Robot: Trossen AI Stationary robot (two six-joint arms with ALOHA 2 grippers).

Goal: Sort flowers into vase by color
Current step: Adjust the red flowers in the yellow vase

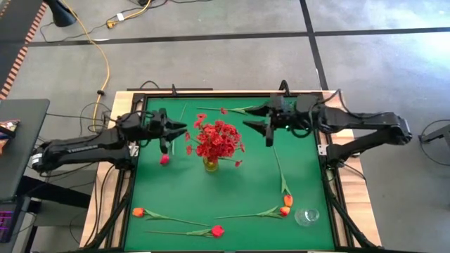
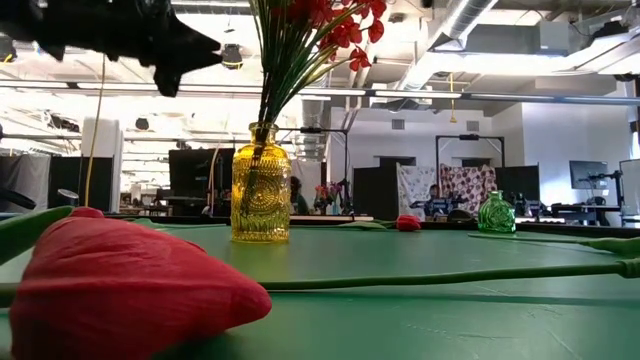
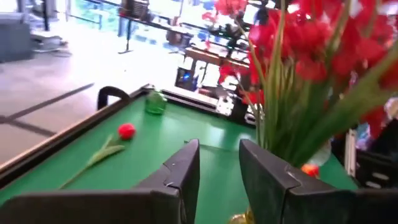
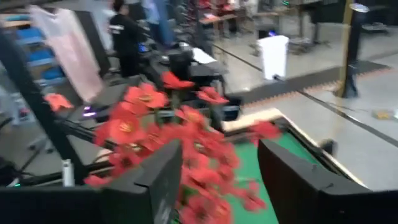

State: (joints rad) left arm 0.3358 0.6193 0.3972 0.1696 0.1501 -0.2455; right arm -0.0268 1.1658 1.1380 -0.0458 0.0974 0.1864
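A yellow glass vase (image 1: 210,164) (image 2: 260,185) stands mid-table and holds bushy red sprigs (image 1: 218,139) (image 3: 311,50) (image 4: 168,124) by their stems. My left gripper (image 1: 181,130) (image 3: 219,168) hovers open, just left of the bouquet. My right gripper (image 1: 265,128) (image 4: 217,174) hovers open to its right. Neither holds anything. Loose flowers lie flat on the mat. A red-pink bud (image 1: 164,159) is below the left arm. A red bud (image 1: 223,110) (image 3: 126,130) is near the far edge. Orange buds (image 1: 285,205) (image 1: 138,211) and a red bud (image 1: 217,230) (image 2: 120,285) lie near the near edge.
A clear glass vase (image 1: 307,216) stands at the near right corner. A small green vase (image 2: 495,212) (image 3: 155,102) is at the far edge. A raised black rim (image 1: 133,176) frames the green mat (image 1: 239,186). Bare mat lies in front of the yellow vase.
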